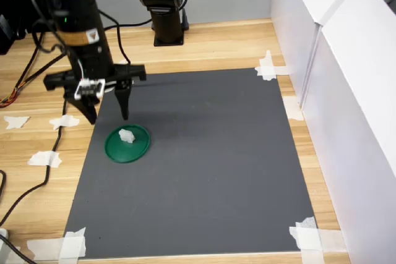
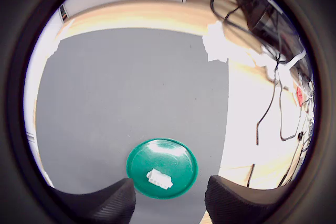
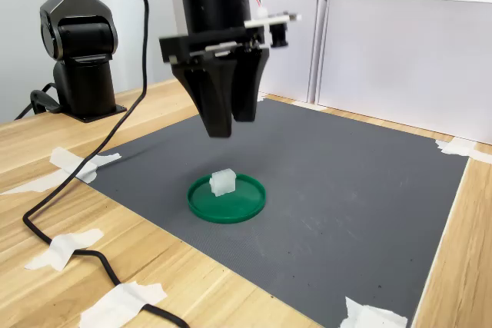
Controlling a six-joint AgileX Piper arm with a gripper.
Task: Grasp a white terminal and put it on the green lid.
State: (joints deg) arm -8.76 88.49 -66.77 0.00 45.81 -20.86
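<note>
Tiny white blocky plastic terminal (image 1: 127, 135) lying on the flat round dark-green plastic lid (image 1: 140, 146), a little off its centre, as seen in both exterior views and in the wrist view (image 2: 159, 178). Lid resting on the dark grey mat (image 1: 204, 165), near the mat's left edge in the first exterior view. Black tool (image 1: 109, 113) hanging above the lid, released, fingers apart and gripping nothing. Mat taped at its corners onto the light wooden worktop (image 1: 223, 41).
</note>
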